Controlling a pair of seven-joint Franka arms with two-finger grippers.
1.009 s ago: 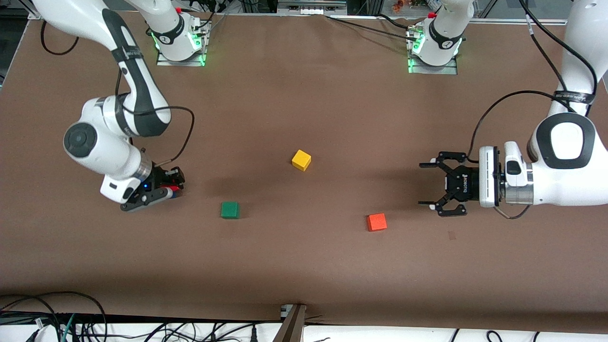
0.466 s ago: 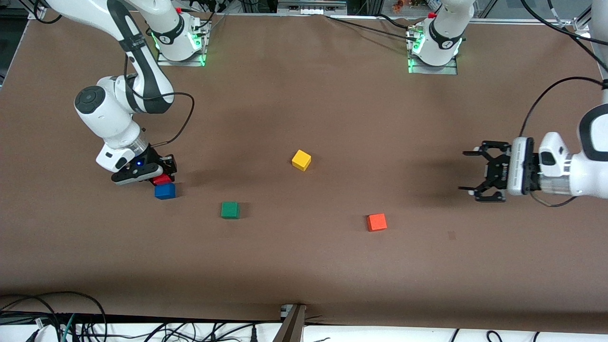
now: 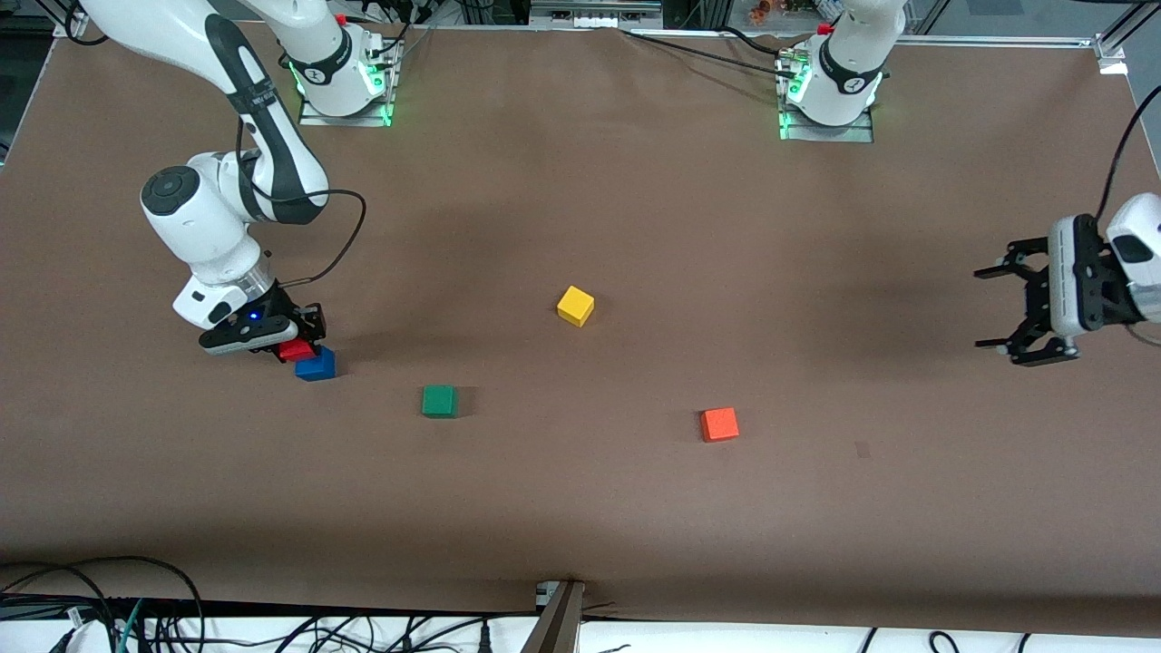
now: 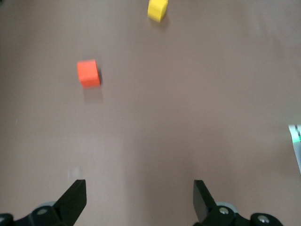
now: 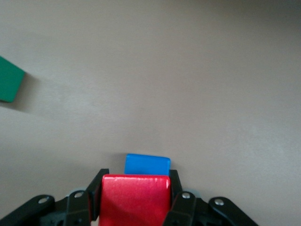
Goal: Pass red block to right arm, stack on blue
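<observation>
I see the right gripper [image 3: 292,347] clenched on the red block [image 3: 297,350], just above the blue cube [image 3: 316,365]. The left gripper [image 3: 1016,306] hangs spread and empty over the left arm's end of the table [image 3: 580,508].

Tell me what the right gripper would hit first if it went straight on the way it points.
Probably the blue block: it lies just past the red block that the right gripper holds, though depth is unclear.

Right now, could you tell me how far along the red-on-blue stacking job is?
The handover looks done: the right gripper is shut on the small red cube, and the left gripper hangs open and empty at its own end of the table. In hand: the cube is just above the small blue cube, slightly off-centre. Left: centring, lowering and release.
</observation>
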